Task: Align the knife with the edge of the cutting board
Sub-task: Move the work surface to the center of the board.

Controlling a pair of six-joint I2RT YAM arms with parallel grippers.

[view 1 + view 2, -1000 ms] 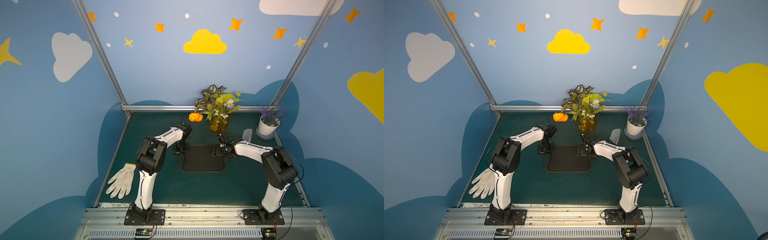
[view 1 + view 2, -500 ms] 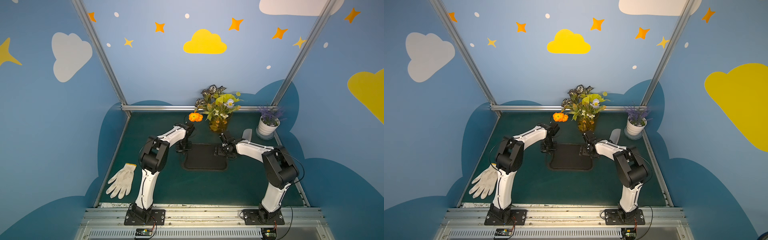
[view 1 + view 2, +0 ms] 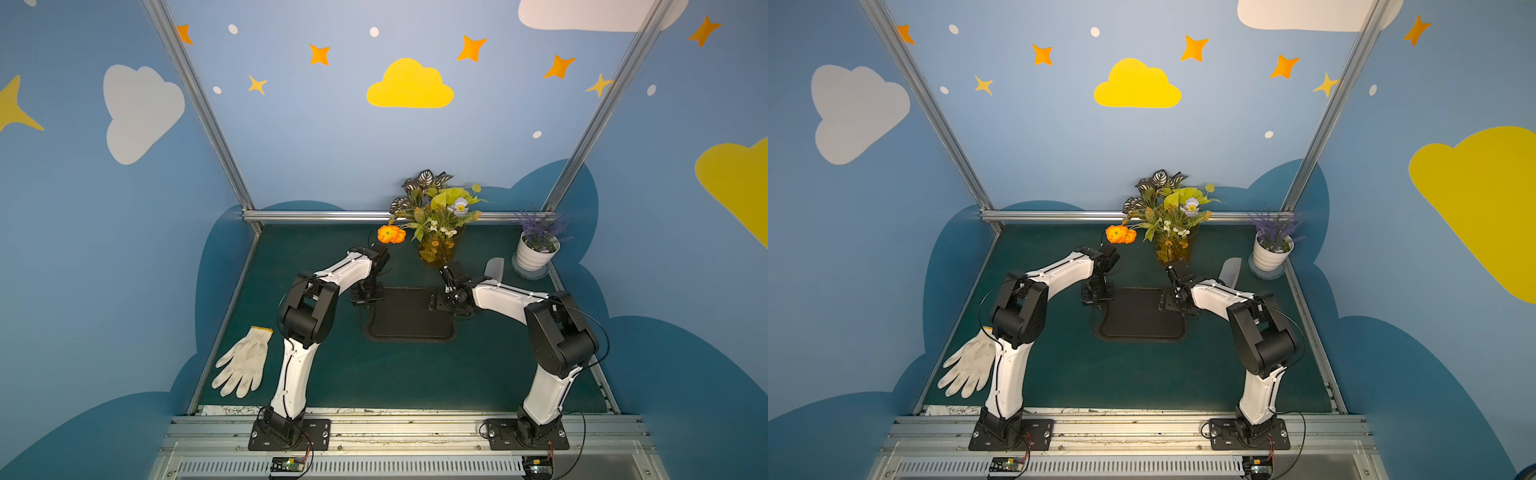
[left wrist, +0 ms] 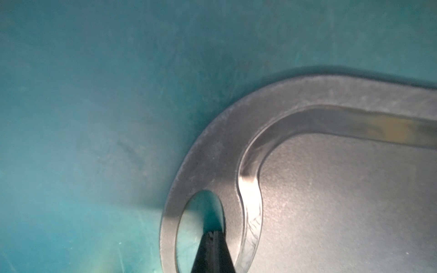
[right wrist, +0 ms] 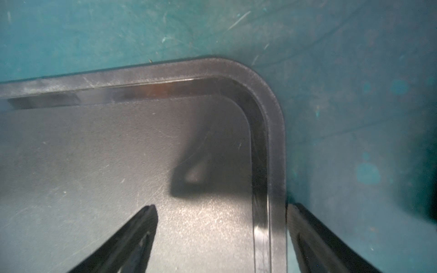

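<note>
The black cutting board [image 3: 409, 313] [image 3: 1140, 313] lies flat in the middle of the green mat, its handle hole toward the left arm. In the left wrist view my left gripper [image 4: 214, 234] is shut, and its tips stand inside the oval handle hole [image 4: 196, 212]; it holds nothing. My right gripper [image 5: 222, 206] is open and straddles the board's [image 5: 118, 153] opposite short edge near a corner, with one finger over the board and one over the mat. The knife's silver-grey blade [image 3: 494, 268] [image 3: 1231, 268] shows behind the right arm, off the board; its handle is hidden.
A white work glove [image 3: 243, 363] lies at the front left of the mat. A vase of flowers [image 3: 436, 224] with an orange bloom [image 3: 390, 234] stands at the back, just behind the grippers. A white pot of lavender [image 3: 536, 253] stands at the back right.
The left gripper and the board have shifted slightly to the right. The right gripper has hardly moved and stays open.
</note>
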